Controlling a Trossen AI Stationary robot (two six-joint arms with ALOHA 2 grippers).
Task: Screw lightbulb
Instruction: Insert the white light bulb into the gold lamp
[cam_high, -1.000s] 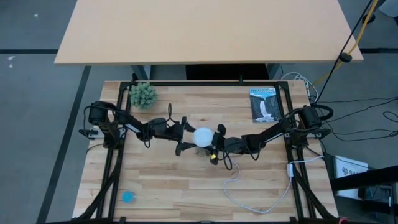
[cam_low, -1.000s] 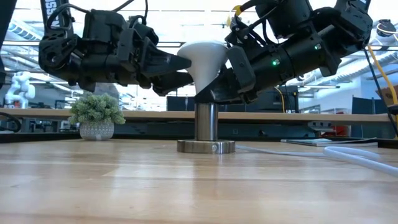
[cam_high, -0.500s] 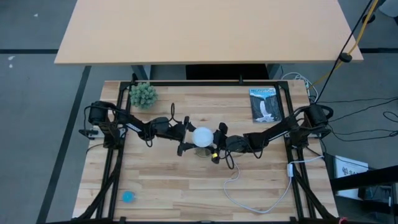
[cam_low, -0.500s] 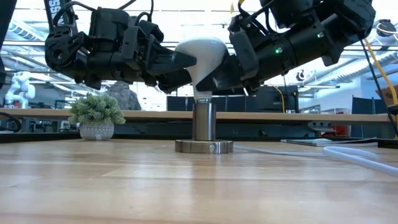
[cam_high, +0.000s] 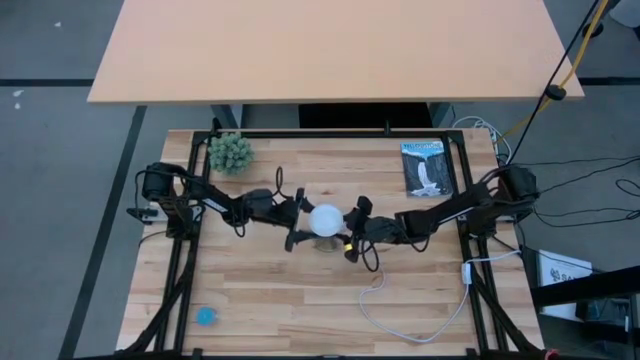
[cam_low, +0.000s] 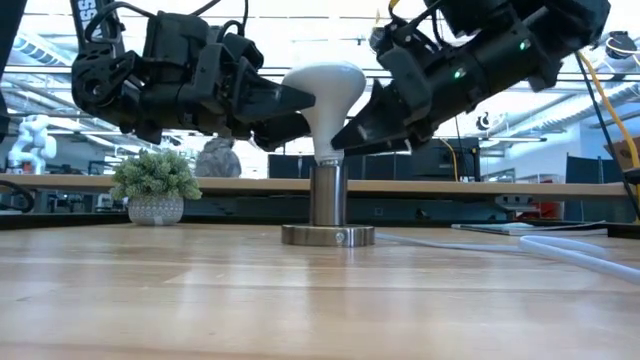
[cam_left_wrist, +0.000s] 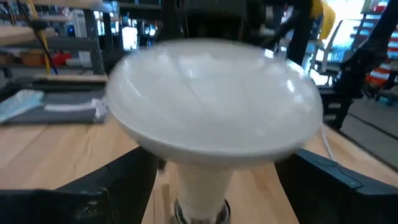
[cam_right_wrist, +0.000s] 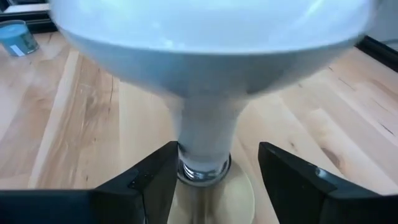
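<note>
The white lightbulb (cam_low: 323, 92) stands upright with its screw base in the silvery socket (cam_low: 327, 196), which rests on its round disc (cam_low: 327, 236) at mid-table. The bulb also shows in the high view (cam_high: 325, 218). My left gripper (cam_high: 300, 224) reaches in level from the table's left and is open at the bulb's globe. My right gripper (cam_low: 345, 135) comes from the table's right, slanting down. It is open, with one finger (cam_right_wrist: 163, 169) on either side of the bulb's neck (cam_right_wrist: 205, 134), touching nothing. My left gripper has the lower taper of the lightbulb's globe (cam_left_wrist: 155, 152) between its two open fingers (cam_left_wrist: 124, 180). The fingers come level from the table's left, one on each side. The bulb stays upright, its base in the socket.
A small potted plant (cam_high: 230, 152) stands at the far left and a book (cam_high: 424, 168) lies at the far right. The socket's white cord (cam_high: 400, 318) loops toward the near right edge. A small blue thing (cam_high: 205, 316) lies near the left corner.
My right gripper has opened a little around the bulb's neck, and it now slants more steeply down. The bulb stays upright in the socket, and my left gripper stays open at its globe.
</note>
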